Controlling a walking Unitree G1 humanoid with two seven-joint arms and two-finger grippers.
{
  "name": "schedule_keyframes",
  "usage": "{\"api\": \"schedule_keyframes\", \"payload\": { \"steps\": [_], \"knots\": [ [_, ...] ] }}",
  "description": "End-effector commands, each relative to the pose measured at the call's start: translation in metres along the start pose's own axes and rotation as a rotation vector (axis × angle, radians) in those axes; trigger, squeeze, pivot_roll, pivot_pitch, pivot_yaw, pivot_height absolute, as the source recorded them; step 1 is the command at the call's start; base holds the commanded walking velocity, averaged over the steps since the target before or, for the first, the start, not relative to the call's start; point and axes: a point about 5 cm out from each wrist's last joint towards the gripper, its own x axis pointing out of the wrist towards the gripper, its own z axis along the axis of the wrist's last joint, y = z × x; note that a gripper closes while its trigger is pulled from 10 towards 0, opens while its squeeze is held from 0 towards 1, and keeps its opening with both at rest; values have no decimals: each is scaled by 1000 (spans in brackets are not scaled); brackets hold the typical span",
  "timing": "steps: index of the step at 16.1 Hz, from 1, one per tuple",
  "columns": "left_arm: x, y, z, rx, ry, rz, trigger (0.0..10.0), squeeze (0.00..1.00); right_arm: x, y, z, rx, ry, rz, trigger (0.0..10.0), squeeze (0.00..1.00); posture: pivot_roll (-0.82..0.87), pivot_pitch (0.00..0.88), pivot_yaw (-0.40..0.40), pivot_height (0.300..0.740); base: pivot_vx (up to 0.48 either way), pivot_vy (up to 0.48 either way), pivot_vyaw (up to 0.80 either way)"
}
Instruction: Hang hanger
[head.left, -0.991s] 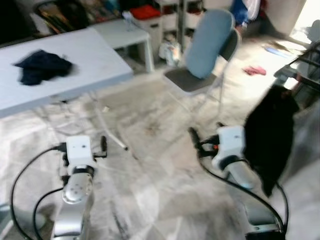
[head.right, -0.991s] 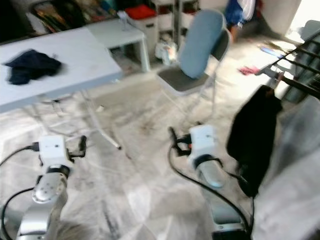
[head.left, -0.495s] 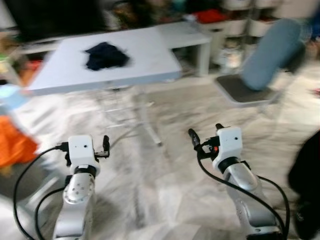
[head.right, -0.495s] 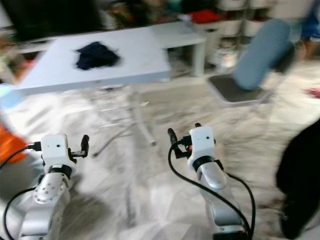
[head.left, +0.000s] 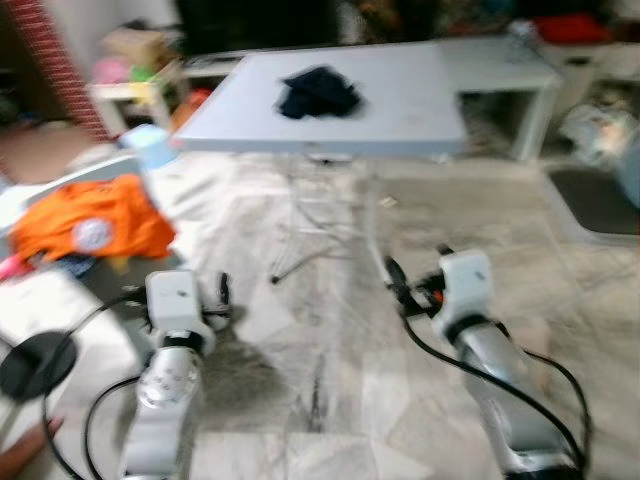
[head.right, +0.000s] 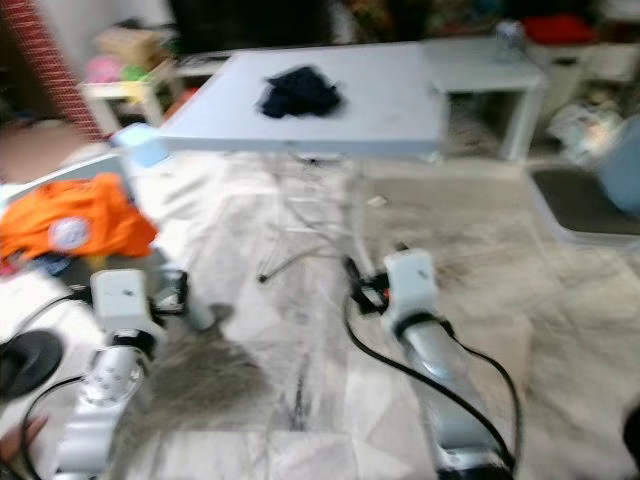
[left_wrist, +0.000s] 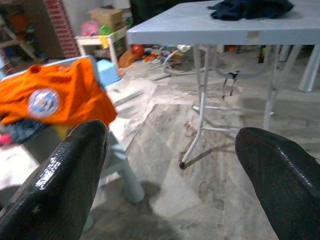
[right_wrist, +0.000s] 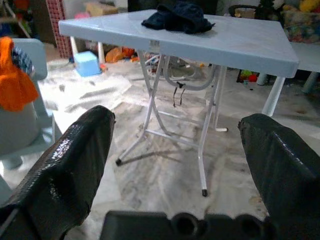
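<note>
Your left gripper (left_wrist: 165, 165) and right gripper (right_wrist: 175, 165) both hang low over the marble floor (head.left: 330, 400), fingers (left_wrist: 70, 175) spread apart and holding nothing. Ahead, far from you, stands a grey folding counter (head.left: 400, 110) with a dark garment (head.left: 317, 92) crumpled on top. To your left, an orange shirt (head.left: 90, 222) is draped over a pale chair (left_wrist: 117, 165). You cannot make out any hanger in these blurred views.
</note>
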Motion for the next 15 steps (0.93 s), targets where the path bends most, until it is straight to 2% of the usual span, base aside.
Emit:
{"api": "schedule_keyframes", "payload": {
  "steps": [1,3,5,8,11,15],
  "knots": [
    [1,9,3,8,-9,20,10000,0,5,8,8,12,-29,32,10000,0,-118,0,42,740,0,0,800],
    [0,7,3,6,-16,-1,10000,0,5,8,8,11,-27,34,10000,0,-116,0,40,740,0,0,800],
    [-2,0,10,39,-68,-60,10000,0,5,7,3,16,1,33,10000,0,-117,0,40,740,0,0,800],
    [-3,-2,10,3,-67,-87,10000,0,6,9,2,29,4,39,10000,0,-117,0,42,740,0,0,671],
    [-3,-1,11,-28,-68,-109,10000,0,6,10,2,41,1,41,10000,0,-116,0,42,740,0,0,0],
    [-4,-5,11,-41,-76,-134,10000,0,6,9,2,39,2,42,10000,0,-119,0,44,740,325,0,0]
  ]
}}
